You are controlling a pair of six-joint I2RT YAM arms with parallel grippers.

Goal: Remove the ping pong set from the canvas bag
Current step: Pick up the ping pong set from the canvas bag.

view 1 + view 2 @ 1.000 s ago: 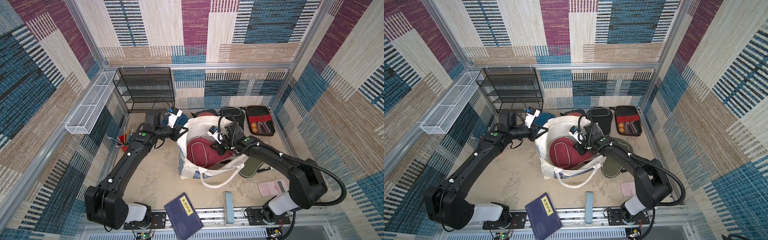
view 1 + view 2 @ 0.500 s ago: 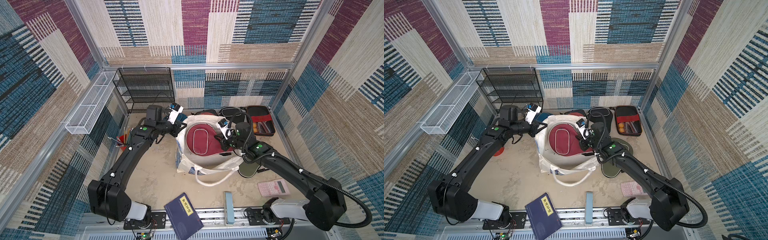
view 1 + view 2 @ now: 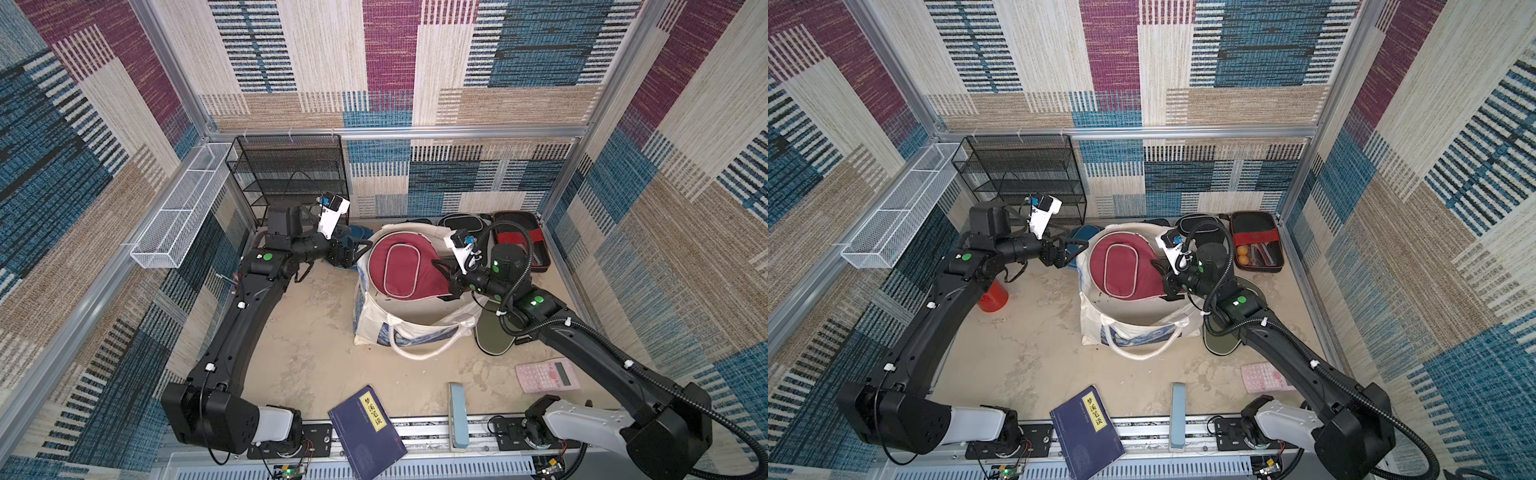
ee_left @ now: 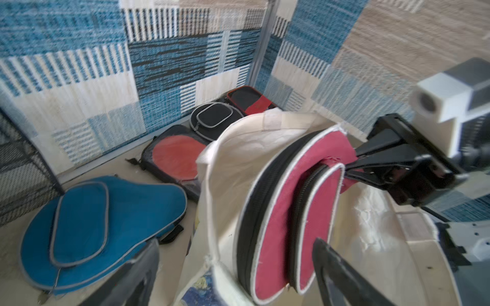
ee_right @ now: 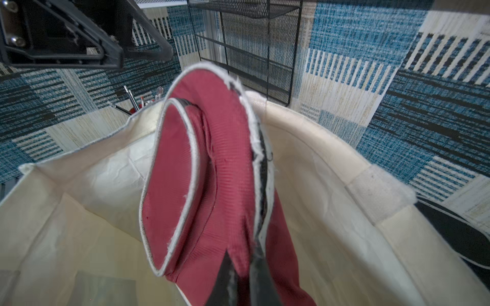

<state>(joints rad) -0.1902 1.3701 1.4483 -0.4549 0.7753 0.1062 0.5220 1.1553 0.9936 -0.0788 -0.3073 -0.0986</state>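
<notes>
The maroon paddle cover (image 3: 399, 270) (image 3: 1121, 266) hangs tilted in the open mouth of the cream canvas bag (image 3: 374, 324), its lower end still inside the rim (image 4: 278, 212). My right gripper (image 3: 444, 276) (image 5: 242, 265) is shut on the cover's handle end. My left gripper (image 3: 359, 251) (image 4: 234, 245) stands open at the bag's left rim, touching nothing. Outside the bag lie the blue cover (image 4: 106, 212), the black cover (image 3: 461, 220), the black case with a red band (image 3: 515, 237) and the olive cover (image 3: 490, 340).
A black mesh rack (image 3: 291, 178) and a white wire basket (image 3: 178, 208) stand at the back left, with a red cup (image 3: 992, 297) under my left arm. A pink calculator (image 3: 546, 376), a dark blue book (image 3: 368, 432) and a pale blue bar (image 3: 457, 415) lie near the front edge.
My right gripper has lifted the maroon cover up out of the bag's depth to its mouth. My left gripper has opened and let go of the bag's rim.
</notes>
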